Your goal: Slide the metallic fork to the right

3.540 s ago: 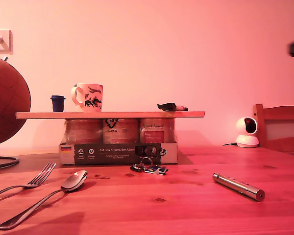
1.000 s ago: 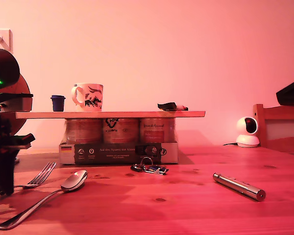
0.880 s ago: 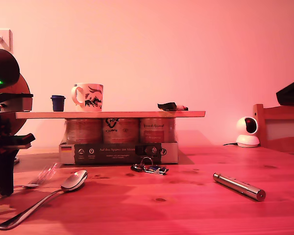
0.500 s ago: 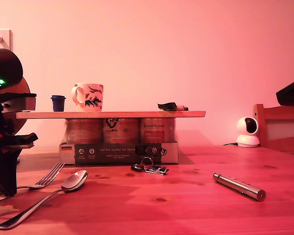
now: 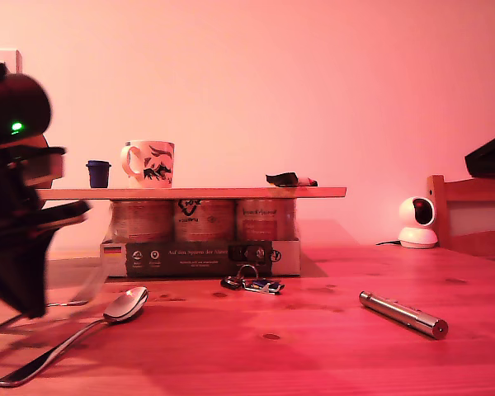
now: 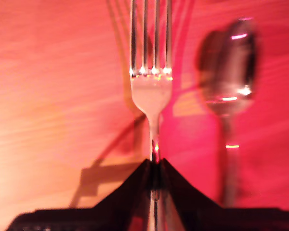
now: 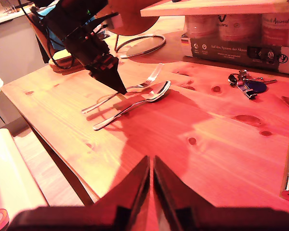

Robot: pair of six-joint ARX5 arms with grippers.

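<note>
Wooden tabletop point(image 5: 313, 346) under red light, fork gripped and barely begun on its slide

Against the pink wall a shelf on cans sits at 12 o'clock of the exterior view; my first gripper point(image 6: 155, 166) is at 9 o'clock there, jaws pinched narrow on the handle of the metallic fork point(image 6: 151, 86), whose tines point away from it. Its blurred tines look raised off the wood beside the spoon point(image 5: 62, 346), which lies toward 7 o'clock. My second gripper point(image 7: 151, 180) hangs over bare table with jaws closed on nothing, well apart from the pen-like cylinder point(image 5: 402, 314) at 4 o'clock. Judging by this, the grip is made, but nearly all the travel toward 3 o'clock remains, with the spoon and keys point(image 5: 252, 283) along the way
</note>
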